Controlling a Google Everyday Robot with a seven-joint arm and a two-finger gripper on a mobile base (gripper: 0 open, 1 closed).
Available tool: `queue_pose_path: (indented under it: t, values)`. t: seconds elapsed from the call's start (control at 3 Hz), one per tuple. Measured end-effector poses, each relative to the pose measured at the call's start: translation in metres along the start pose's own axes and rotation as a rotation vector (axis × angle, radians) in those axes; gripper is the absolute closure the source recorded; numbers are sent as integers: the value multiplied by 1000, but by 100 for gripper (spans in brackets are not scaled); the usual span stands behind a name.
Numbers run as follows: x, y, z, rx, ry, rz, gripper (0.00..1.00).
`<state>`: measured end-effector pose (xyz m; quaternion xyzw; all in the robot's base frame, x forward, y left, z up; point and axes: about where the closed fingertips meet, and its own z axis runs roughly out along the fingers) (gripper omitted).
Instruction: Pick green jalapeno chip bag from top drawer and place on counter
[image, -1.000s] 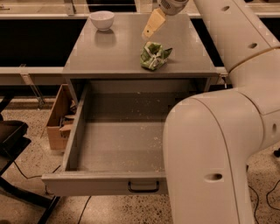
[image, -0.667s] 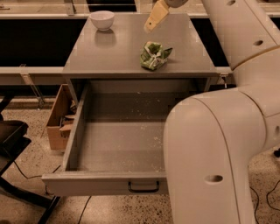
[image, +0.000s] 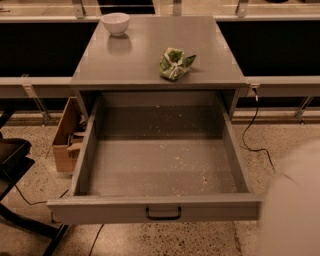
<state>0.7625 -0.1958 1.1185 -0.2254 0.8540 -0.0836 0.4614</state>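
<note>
Hand has left view, grip untellable; green jalapeno chip bag (image: 176, 63) on counter (image: 131, 64).

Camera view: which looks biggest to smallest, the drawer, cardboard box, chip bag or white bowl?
1. top drawer
2. cardboard box
3. green jalapeno chip bag and white bowl: nearly alike, bowl sits farther back, so unranked.
The gripper is out of view.

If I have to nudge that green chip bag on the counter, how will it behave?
The green chip bag looks crumpled and creased, so it would probably crush and flex rather than stay stiff. It sits low on the counter, so rolling or tipping seems unlikely; on that glossy top it may slide easily. The tool is out of view.
</note>
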Motion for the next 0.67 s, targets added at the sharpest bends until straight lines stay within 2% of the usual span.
queue_pose_path:
  t: [0.33,0.67]
  values:
    - [15,-44,-59,122,-80,145,0]
    - [52,-45,-65,162,-61,255,0]
